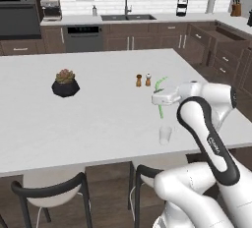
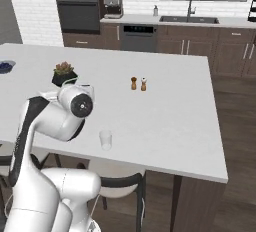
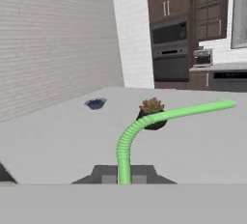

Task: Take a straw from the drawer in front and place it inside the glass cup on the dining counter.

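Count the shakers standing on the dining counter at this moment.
2. The brown shaker and the white-topped shaker stand side by side near the middle of the dining counter, beyond the glass cup. The arm could hide others.

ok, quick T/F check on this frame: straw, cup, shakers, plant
1. The jaws are shut on the straw. True.
2. The straw is already in the cup. False: the gripper holds it above the counter, and the cup is empty.
3. The cup stands near the counter's front edge, by the stools. True.
4. The two shakers lie tipped over. False: both stand upright, side by side.
5. The potted plant sits right next to the cup. False: it is well off to the left in the left base view.
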Robot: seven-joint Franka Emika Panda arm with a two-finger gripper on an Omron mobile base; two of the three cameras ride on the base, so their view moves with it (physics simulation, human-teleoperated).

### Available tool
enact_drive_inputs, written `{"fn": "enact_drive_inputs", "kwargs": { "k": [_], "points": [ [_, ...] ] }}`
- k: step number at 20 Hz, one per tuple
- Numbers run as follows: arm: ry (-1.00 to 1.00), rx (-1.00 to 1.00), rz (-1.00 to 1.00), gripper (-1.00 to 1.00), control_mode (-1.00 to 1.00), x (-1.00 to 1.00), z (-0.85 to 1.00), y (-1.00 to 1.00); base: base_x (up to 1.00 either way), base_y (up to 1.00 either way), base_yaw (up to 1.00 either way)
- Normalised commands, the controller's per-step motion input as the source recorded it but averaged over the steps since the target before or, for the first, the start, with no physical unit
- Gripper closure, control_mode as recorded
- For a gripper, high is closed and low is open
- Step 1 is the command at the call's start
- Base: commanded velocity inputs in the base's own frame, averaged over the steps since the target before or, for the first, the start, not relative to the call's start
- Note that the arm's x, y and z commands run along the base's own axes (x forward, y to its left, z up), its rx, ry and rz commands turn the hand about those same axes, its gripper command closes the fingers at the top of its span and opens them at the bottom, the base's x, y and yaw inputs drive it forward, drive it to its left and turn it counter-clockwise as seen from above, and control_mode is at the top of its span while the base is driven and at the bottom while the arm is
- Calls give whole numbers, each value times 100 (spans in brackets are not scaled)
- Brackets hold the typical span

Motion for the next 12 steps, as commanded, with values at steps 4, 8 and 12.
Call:
{"fn": "enact_drive_inputs", "kwargs": {
  "k": [4, 8, 12],
  "points": [
    [-3, 9, 21, 100, -100, 7, -19, -49, 0, 0, 0],
    [-2, 7, 22, 100, -100, 3, -19, -66, 0, 0, 0],
    [0, 0, 15, 100, -100, 0, -18, -47, 0, 0, 0]
  ]
}}
